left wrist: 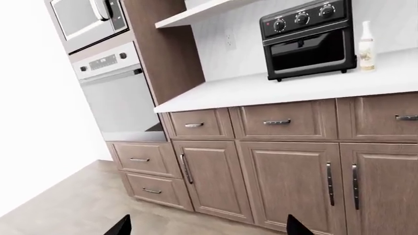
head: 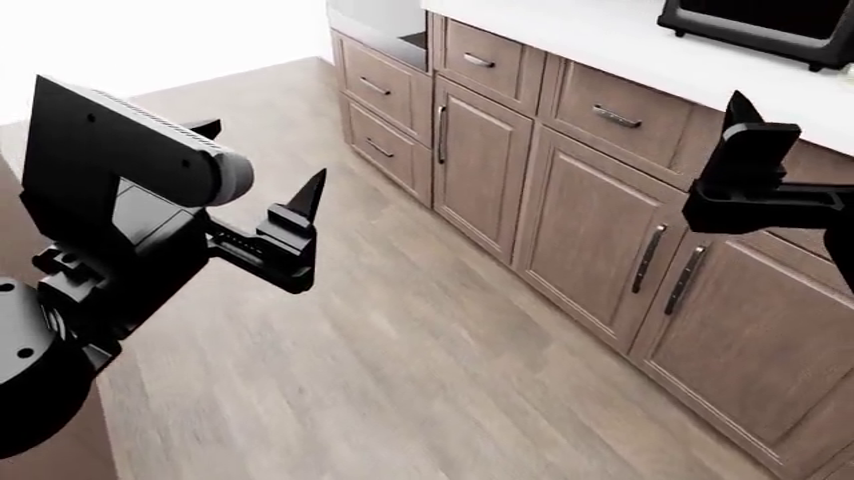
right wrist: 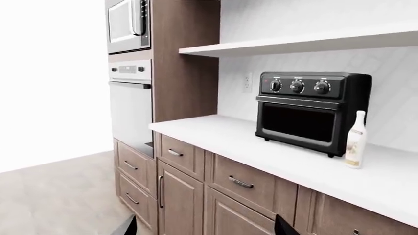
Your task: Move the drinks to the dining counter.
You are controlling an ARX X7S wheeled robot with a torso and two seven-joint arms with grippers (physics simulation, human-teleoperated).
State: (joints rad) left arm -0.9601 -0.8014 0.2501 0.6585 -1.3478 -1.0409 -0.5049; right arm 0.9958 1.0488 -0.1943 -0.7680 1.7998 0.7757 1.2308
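Observation:
A tall cream bottle (left wrist: 366, 46) with a slim neck and brown-printed label, one of the drinks, stands upright on a white worktop (left wrist: 274, 90) beside a black countertop oven (left wrist: 308, 36). The right wrist view shows the same bottle (right wrist: 356, 141) next to that oven (right wrist: 312, 111). My left gripper (left wrist: 209, 227) is open with only floor between its tips, far from the bottle. My right gripper (right wrist: 205, 227) is open too, facing the cabinet fronts. In the head view, the left gripper (head: 267, 170) and right gripper (head: 754, 140) hover over the floor. The dining counter is out of view.
Brown base cabinets (head: 587, 220) with drawers run under the worktop. A built-in wall oven (left wrist: 121, 98) and microwave (left wrist: 85, 19) fill the tall unit at its end. A white shelf (right wrist: 313, 44) hangs above the black oven. Wood floor (head: 400, 360) lies in front.

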